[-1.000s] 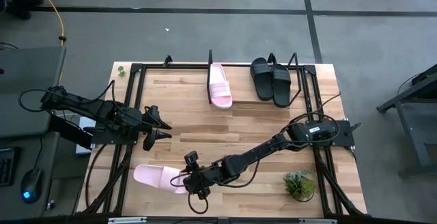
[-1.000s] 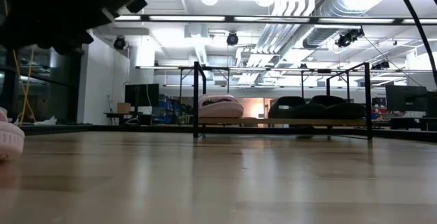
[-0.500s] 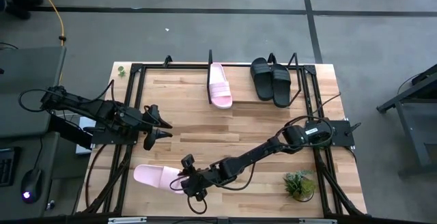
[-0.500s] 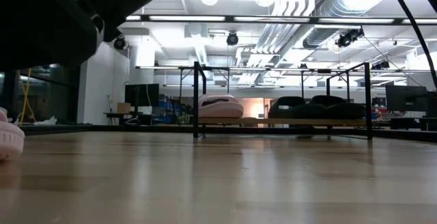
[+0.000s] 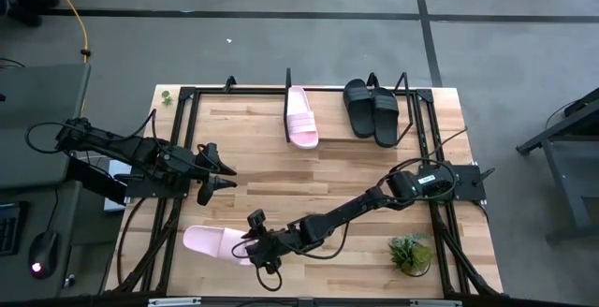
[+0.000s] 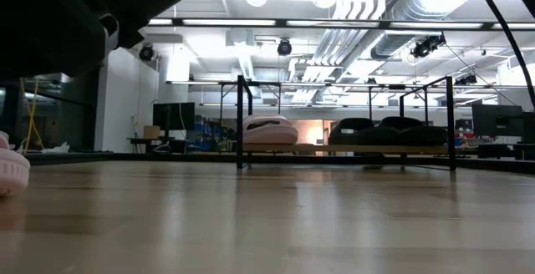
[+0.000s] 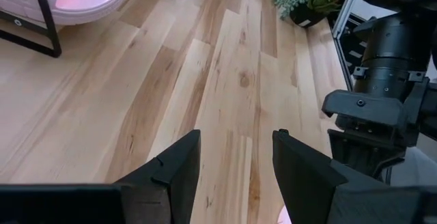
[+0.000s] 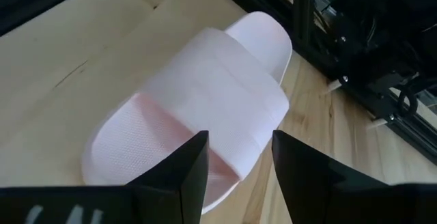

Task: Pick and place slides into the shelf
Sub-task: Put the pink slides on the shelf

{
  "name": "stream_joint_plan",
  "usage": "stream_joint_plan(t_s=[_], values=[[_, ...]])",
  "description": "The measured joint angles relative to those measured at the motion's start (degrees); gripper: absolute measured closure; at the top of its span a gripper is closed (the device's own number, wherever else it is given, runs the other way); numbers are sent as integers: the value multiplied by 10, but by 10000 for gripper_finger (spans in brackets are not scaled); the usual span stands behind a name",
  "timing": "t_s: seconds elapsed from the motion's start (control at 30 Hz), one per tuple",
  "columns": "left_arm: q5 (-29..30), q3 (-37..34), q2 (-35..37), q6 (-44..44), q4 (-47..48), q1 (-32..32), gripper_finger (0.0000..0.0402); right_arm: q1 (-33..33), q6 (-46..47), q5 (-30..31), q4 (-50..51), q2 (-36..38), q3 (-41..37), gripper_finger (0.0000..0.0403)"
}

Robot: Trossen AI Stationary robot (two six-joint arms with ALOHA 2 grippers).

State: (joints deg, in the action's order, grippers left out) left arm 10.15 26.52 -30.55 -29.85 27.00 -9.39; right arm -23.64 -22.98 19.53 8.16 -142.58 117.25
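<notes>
Since three slides already sit in the shelf (image 5: 404, 96) at the table's far edge, one pink slide (image 5: 301, 117) and the black pair (image 5: 372, 109) lying side by side with toes pointing toward the near edge, only the last pink slide (image 5: 213, 242) is left out, flat on the boards near the left front corner.

Right gripper (image 5: 255, 248): stretched low across the table to that slide, fingers parted and empty, lined up over the strap end. Judged to be the approach before a pinch on the strap; the gap looks wide enough to take it.

Left gripper (image 5: 217, 173): hovering over the left middle of the table, fingers spread, nothing between them, well apart from the slide. Appears to be waiting.

Open slot: the stretch of shelf right of the shelved pink slide, the likely home for the loose one.

Surface: table (image 5: 328, 171) of pale wooden planks, edged by a black frame. Small potted plant (image 5: 410, 251) near the right front corner, clear of the work.

Room: grey concrete floor around the table; beyond the shelf, a bright workshop with ceiling ducts, lights and monitors.
</notes>
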Motion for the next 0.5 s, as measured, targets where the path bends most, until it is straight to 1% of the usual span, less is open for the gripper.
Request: stream_joint_plan(t_s=[0.27,0.37,0.43,0.5], values=[[0,0,0,0,0,0,234,4,0,-5,-1,-1,0,252],[0,0,0,0,0,0,234,4,-3,-6,-17,-9,0,252],[0,0,0,0,-2,0,234,4,-6,-17,-42,-23,0,252],[0,0,0,0,-2,0,234,4,-11,-18,-38,-31,0,252]])
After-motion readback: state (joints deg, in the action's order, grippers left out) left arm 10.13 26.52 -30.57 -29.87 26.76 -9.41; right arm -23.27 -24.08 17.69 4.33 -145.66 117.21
